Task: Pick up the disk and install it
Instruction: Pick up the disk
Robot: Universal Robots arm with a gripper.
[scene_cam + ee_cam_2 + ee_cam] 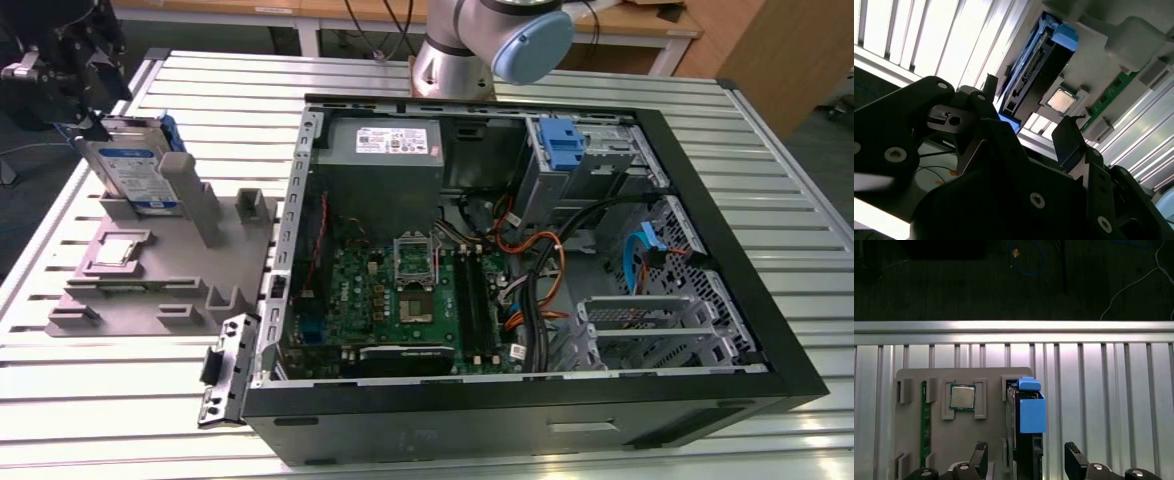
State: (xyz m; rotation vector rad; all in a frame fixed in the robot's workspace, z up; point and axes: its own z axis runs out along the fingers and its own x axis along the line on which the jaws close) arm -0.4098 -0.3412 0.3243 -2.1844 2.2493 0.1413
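**State of the jaws.** My gripper (1026,454) is set wide. The two fingertips (981,452) stand well apart and hold nothing.

**Position of the disk.** The disk (1026,440) stands on edge in line with the gap between my jaws and below them. It is clipped in its blue carrier (1032,415). In the first wrist view there is clear space between the disk and each fingertip, so no contact is made. The disk sits upright in a slot of the grey fixture tray (954,440), which rests on the slatted metal table (1104,405).

**Adjacent parts.** To one side of my jaws, on the same tray, a processor chip (962,397) lies flat in its recess. Beyond the chip, farther from my jaws, a green memory stick (924,425) stands in its own slot.

**Wider scene.** In the exterior view I hang just above the disk's upper edge. The open computer case (534,430) lies well apart from my jaws, past the tray. A blue plastic part (563,145) sits in the case's drive bay.
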